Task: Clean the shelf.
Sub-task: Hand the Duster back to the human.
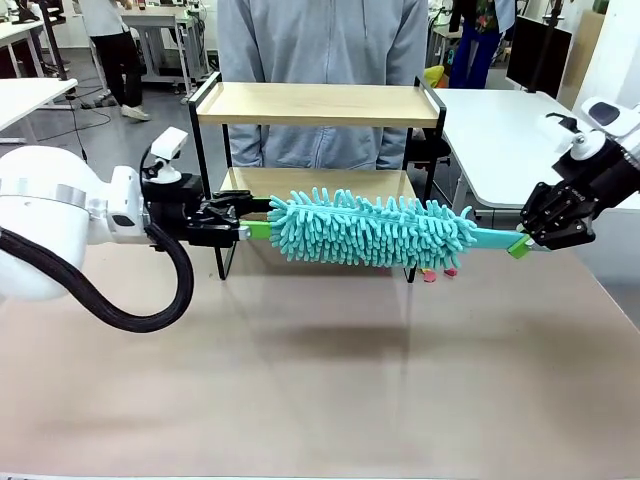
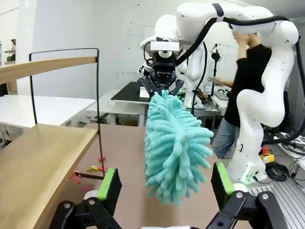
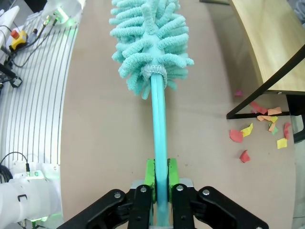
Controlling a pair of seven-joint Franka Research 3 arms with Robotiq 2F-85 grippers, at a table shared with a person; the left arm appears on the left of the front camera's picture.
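The shelf [image 1: 318,103] stands at the table's far side, two light wooden boards in a black frame. A teal fluffy duster [image 1: 370,230] hangs level in front of its lower board. My right gripper [image 1: 528,243] is shut on the duster's teal handle [image 3: 160,138]. My left gripper [image 1: 250,220] is open at the duster's free tip. In the left wrist view its green pads [image 2: 108,183] stand wide to either side of the duster head [image 2: 174,143] without touching it. The lower board [image 2: 43,162] lies to the left there.
Small coloured paper scraps [image 3: 259,126] lie on the brown table beside the shelf's leg [image 3: 257,98]. A person in a grey top [image 1: 320,40] stands right behind the shelf. White tables [image 1: 510,130] stand farther back. The near half of the tabletop [image 1: 330,400] is bare.
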